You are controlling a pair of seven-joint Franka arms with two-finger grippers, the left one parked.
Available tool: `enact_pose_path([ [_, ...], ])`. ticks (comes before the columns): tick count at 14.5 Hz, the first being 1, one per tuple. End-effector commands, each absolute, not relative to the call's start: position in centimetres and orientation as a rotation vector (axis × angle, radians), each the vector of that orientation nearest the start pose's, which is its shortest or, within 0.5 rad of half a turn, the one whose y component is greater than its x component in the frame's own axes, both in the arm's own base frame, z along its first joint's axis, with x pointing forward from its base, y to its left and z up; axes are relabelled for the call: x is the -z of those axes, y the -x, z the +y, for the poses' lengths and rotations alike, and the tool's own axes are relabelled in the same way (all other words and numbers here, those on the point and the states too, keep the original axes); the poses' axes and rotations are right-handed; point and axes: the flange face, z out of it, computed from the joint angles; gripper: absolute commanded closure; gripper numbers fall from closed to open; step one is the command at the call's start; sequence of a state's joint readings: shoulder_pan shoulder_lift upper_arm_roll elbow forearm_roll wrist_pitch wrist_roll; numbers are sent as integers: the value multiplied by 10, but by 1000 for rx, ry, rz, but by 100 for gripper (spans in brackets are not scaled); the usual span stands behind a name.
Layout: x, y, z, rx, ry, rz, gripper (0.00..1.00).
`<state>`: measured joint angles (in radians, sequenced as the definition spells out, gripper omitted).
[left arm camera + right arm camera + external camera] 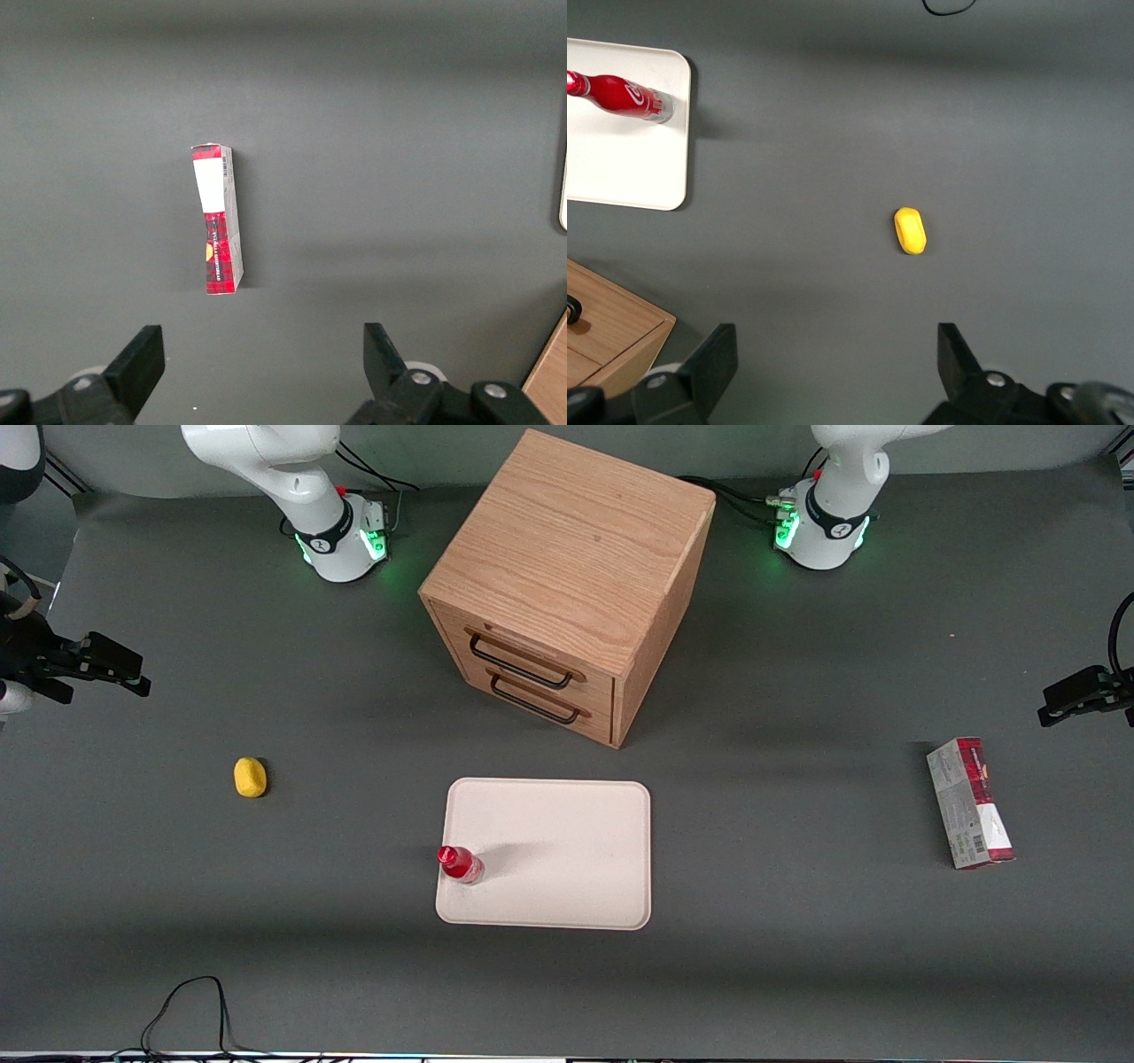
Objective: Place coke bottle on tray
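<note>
The coke bottle [461,864], small and red with a red cap, stands upright on the cream tray [567,850], in the tray's corner nearest the front camera and toward the working arm's end. The right wrist view shows the same bottle [622,96] on the tray [620,159], with white script on it. The right arm's gripper [124,671] hangs open and empty at the working arm's end of the table, well away from the tray. Between its spread fingers [835,341] I see only bare grey table.
A wooden two-drawer cabinet [567,584] stands farther from the front camera than the tray. A small yellow object [250,777] lies between gripper and tray. A red-and-grey carton [970,802] lies toward the parked arm's end. A black cable [190,1001] loops at the table's front edge.
</note>
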<state>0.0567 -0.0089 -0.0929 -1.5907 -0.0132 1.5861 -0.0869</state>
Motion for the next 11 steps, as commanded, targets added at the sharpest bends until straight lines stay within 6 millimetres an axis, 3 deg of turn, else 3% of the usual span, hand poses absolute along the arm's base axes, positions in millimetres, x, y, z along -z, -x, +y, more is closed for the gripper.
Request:
enact_pose_path([
  [1,-623,-551,-22,-18,3155,-51,0],
  [11,-623,-549,-34,-32,3127,-10,0],
])
